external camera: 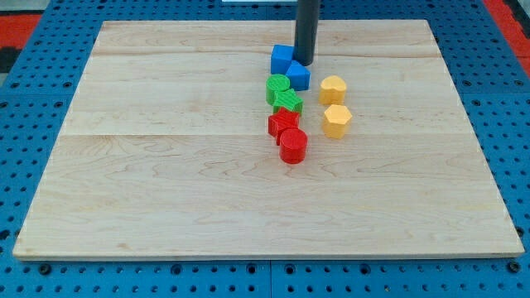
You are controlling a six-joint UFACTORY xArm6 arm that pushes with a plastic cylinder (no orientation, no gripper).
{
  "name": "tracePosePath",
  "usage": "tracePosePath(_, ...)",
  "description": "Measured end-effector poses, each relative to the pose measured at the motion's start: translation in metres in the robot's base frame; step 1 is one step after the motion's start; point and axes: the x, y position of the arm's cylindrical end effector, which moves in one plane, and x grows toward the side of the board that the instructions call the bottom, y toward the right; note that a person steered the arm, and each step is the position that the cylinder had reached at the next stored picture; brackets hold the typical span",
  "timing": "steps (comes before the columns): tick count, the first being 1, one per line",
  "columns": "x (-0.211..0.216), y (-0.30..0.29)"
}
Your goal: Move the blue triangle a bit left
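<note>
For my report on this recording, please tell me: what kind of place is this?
Probably a robotics lab bench: a wooden board lies on a blue perforated base, with small coloured blocks and my tip beside the blue blocks.

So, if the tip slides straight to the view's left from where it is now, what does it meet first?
Probably the blue cube, which sits just left of my tip. The other blue block lies just below the tip, likely outside that line, though depth is unclear.

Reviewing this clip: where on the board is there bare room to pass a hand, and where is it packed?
Bare wood fills the view's left, from the left edge to the blue blocks, and the whole bottom below the red cylinder. Crowded: the centre-top cluster, with green blocks, red star, two yellow blocks and my tip.
</note>
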Motion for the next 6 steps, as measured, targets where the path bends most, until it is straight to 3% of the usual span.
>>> tracePosePath(3,-0.019,0.069)
tracePosePath(5,0.038,0.036)
tracePosePath(6,0.042,0.011)
